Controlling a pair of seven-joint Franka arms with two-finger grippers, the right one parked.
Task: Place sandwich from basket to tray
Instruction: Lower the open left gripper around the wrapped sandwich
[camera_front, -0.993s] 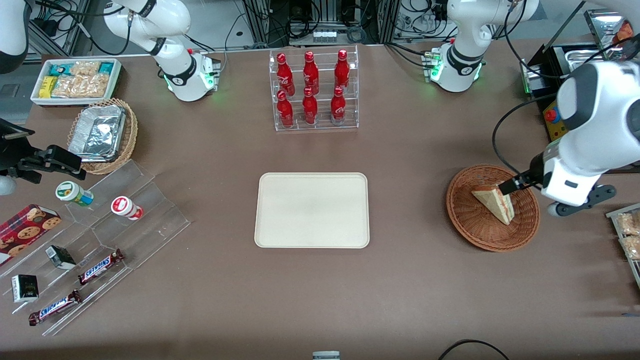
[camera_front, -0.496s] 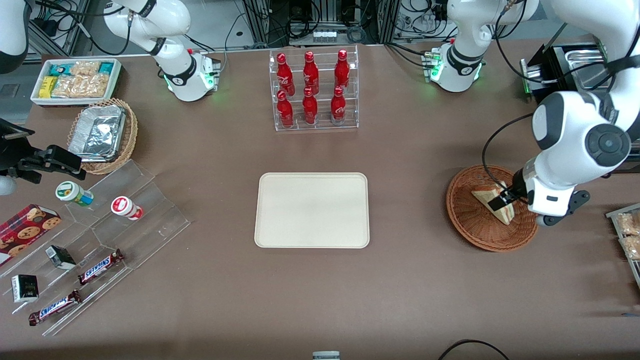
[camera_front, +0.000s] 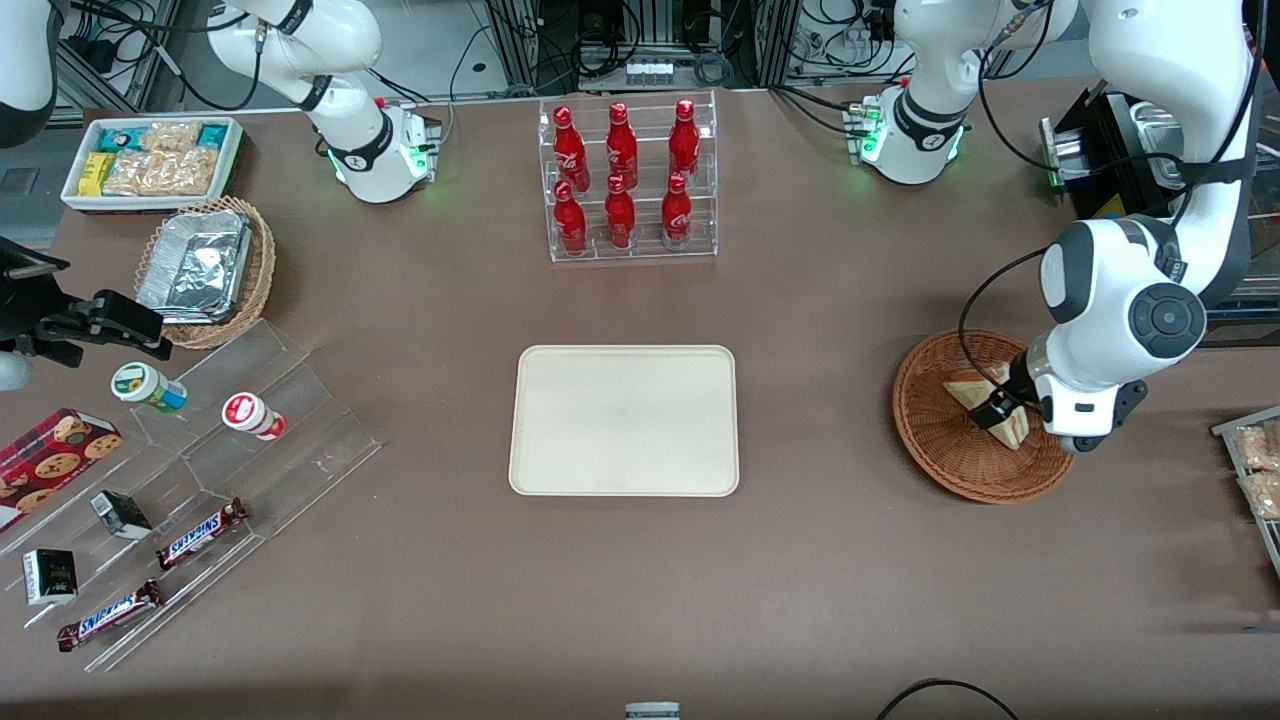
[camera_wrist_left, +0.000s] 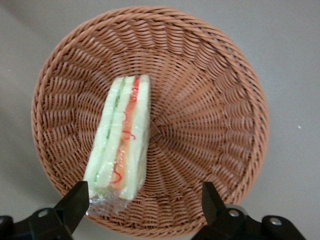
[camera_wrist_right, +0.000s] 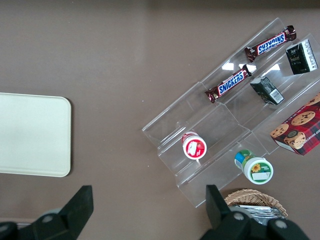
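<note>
The sandwich, a plastic-wrapped white wedge with red and green filling, lies in the round reddish-brown wicker basket toward the working arm's end of the table. My left gripper hangs open just above it, and the wrist hides part of the wedge in the front view. In the left wrist view the sandwich rests on the basket floor, with one end close to one finger of the open gripper; nothing is held. The cream tray sits mid-table, bare.
A clear rack of red cola bottles stands farther from the front camera than the tray. Toward the parked arm's end are an acrylic stepped display with snack bars, a tan basket holding a foil container and a white snack bin.
The left arm has come down over the basket. Its gripper has moved from the sandwich's farther end to above its middle and nearer end, still open.
</note>
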